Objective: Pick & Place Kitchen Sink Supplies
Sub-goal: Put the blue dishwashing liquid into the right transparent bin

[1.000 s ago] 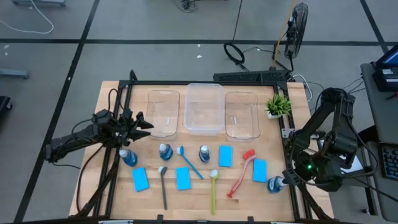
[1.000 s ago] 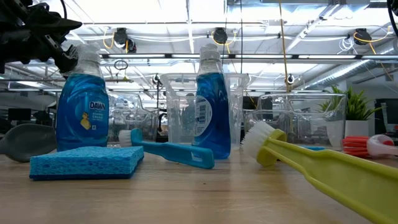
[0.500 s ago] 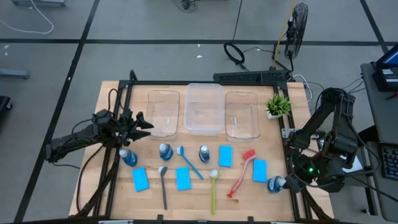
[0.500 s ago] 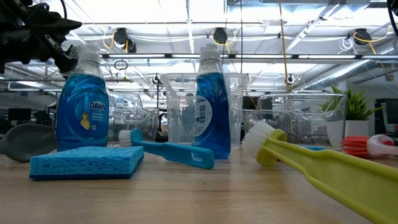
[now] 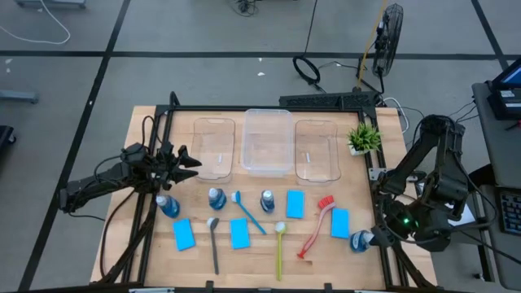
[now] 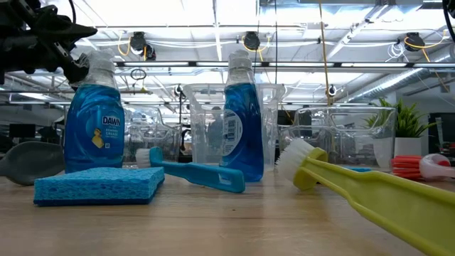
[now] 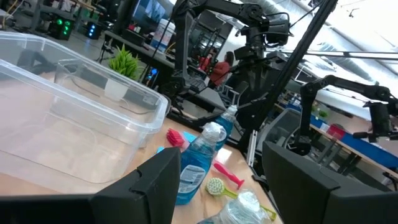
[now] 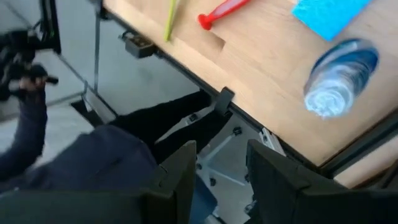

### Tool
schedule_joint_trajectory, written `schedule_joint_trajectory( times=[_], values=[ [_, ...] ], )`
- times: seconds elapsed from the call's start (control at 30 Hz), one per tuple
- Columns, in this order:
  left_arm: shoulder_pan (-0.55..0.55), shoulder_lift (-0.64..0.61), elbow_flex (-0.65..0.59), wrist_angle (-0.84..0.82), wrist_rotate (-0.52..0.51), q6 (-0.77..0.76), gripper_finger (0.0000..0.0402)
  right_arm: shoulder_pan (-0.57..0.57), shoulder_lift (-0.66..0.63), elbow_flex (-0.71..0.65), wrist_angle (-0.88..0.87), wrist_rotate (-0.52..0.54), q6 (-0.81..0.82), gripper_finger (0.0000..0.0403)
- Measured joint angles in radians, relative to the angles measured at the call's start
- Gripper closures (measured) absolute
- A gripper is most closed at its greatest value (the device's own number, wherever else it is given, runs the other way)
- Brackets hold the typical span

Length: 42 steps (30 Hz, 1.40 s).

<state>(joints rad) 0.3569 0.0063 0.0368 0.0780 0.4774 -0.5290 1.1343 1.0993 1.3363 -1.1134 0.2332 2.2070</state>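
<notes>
Nothing grasped yet: left gripper (image 5: 189,161) open near table's (image 5: 326,252) left edge above left clear tub's edge, pointing sideways and still; right gripper (image 8: 221,165) open past right edge.

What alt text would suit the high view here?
Wooden table from above: three clear tubs along the far side, blue bottles, sponges and dish brushes nearer. Left gripper open above the left tub; right gripper at the table's right edge.
</notes>
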Motion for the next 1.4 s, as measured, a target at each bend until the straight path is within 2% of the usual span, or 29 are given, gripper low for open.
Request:
schedule_joint_trajectory(
  times=[0.13, 0.37, 0.63, 0.97, 1.1, 1.4],
  values=[
    [0.000, 0.000, 0.000, 0.000, 0.000, 0.000, 0.0174, 0.000, 0.001, -0.027, 0.005, -0.011, 0.081, 0.0273],
    [0.000, 0.000, 0.000, 0.000, -0.001, 0.001, 0.0174, 0.000, 0.001, -0.111, 0.110, -0.239, 0.154, 0.0273],
    [0.000, 0.000, 0.000, -0.001, -0.002, 0.002, 0.0174, 0.000, 0.001, -0.165, 0.202, -0.235, 0.156, 0.0272],
    [0.000, 0.000, 0.000, -0.001, -0.002, 0.002, 0.0174, 0.000, 0.001, -0.166, 0.191, -0.235, 0.130, 0.0269],
    [0.000, 0.000, 0.000, -0.001, -0.002, 0.002, 0.0174, 0.000, 0.001, -0.166, 0.165, -0.235, 0.130, 0.0249],
    [0.000, 0.000, 0.000, -0.001, -0.002, 0.001, 0.0174, 0.000, 0.001, -0.166, 0.100, -0.234, 0.136, 0.0172]
  ],
)
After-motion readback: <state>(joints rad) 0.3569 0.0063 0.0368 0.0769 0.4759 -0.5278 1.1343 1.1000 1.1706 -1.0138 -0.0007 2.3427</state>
